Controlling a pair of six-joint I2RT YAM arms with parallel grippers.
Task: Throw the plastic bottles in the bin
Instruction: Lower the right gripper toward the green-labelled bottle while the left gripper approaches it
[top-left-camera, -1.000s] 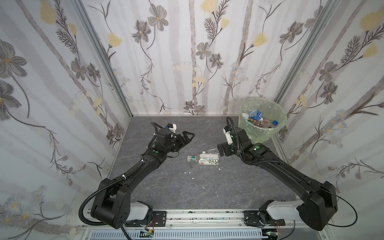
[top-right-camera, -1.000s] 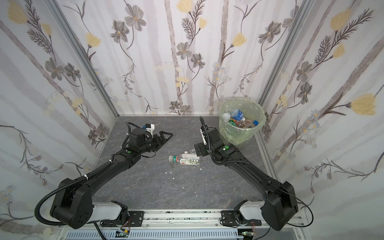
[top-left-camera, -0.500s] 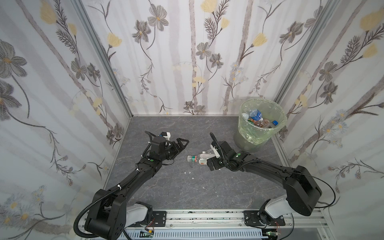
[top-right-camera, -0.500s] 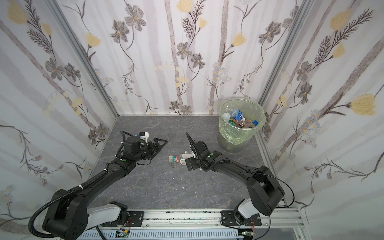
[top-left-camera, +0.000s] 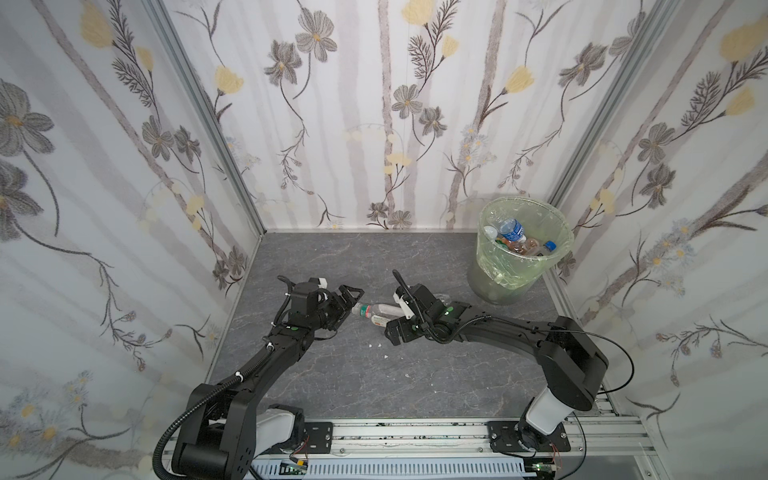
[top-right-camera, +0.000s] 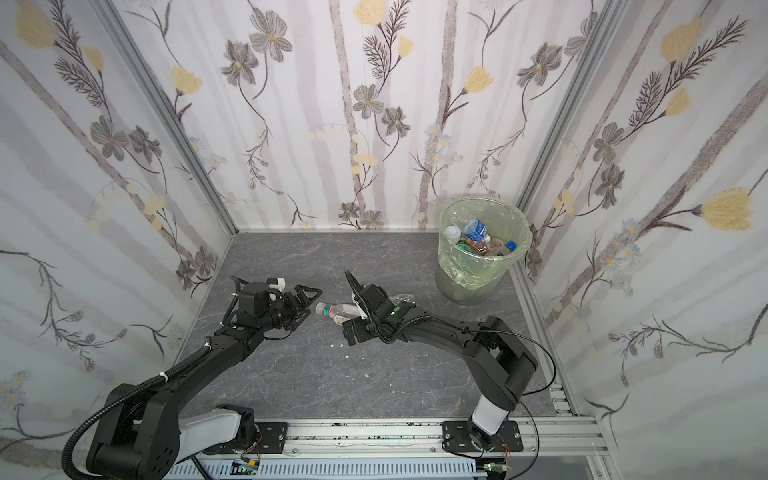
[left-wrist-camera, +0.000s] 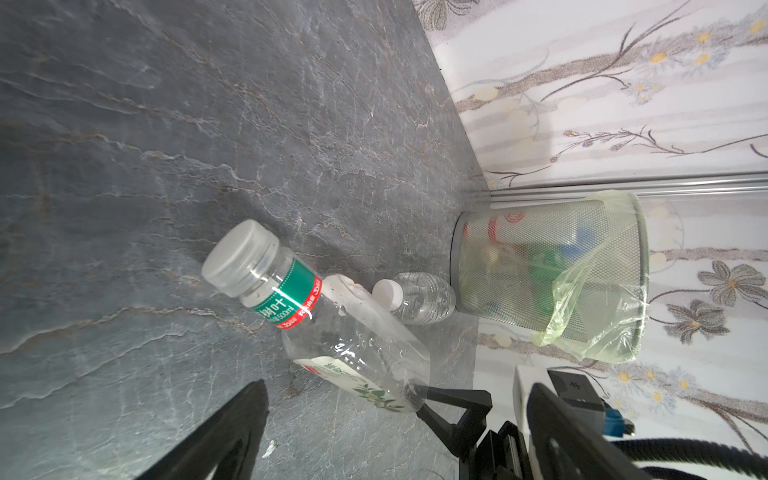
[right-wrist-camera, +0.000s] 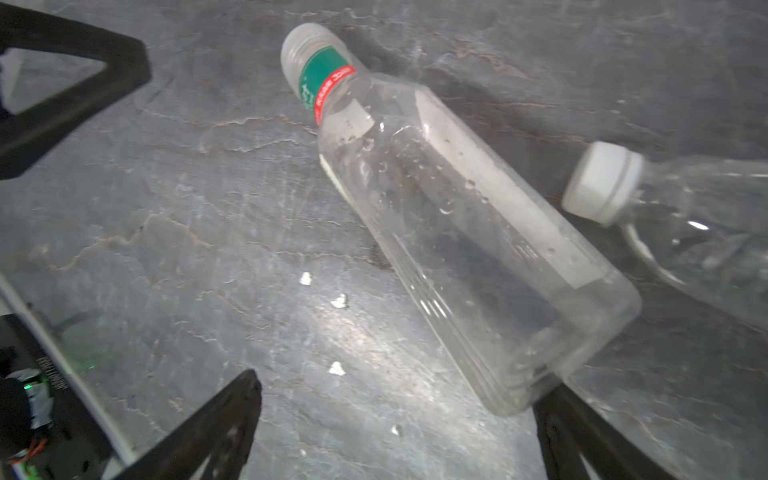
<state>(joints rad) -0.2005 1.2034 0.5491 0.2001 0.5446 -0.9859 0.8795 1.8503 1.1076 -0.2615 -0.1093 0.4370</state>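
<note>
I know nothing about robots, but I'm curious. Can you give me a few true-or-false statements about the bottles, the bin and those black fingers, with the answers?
1. Two clear bottles lie on the grey table: a green-labelled bottle and a white-capped bottle. True.
2. The bin is empty. False: several bottles are inside it.
3. The left fingers are clamped on the green-labelled bottle. False: they stand open near its cap, holding nothing.
4. A pale green bag lines the bin. True.
5. The green-labelled bottle stands upright. False: it lies on its side.
</note>
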